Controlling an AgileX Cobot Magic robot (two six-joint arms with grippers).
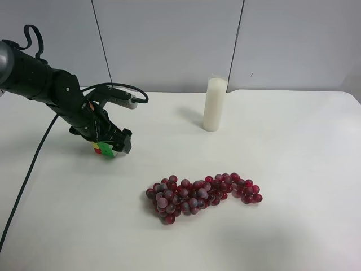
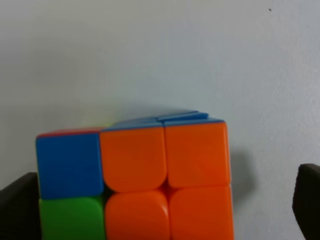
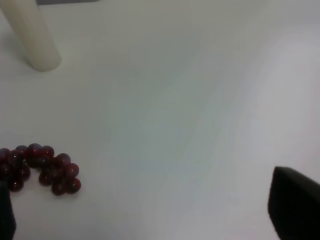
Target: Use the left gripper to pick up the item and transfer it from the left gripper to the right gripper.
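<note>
The item is a small puzzle cube (image 1: 105, 150) with orange, blue, green and red tiles, on the white table (image 1: 293, 169) at the exterior high view's left. The black arm there is the left arm. Its left gripper (image 1: 110, 143) is down over the cube. In the left wrist view the cube (image 2: 165, 170) fills the lower middle, between the fingers of the left gripper (image 2: 165, 212). One finger (image 2: 17, 207) is against the cube's side and the other is apart from it, so the jaws are open. The right gripper (image 3: 150, 212) is open and empty above bare table.
A bunch of dark red grapes (image 1: 200, 195) lies at the table's middle front and also shows in the right wrist view (image 3: 40, 167). A white candle (image 1: 214, 104) stands upright at the back middle. The left arm's black cable (image 1: 28, 164) trails across the table.
</note>
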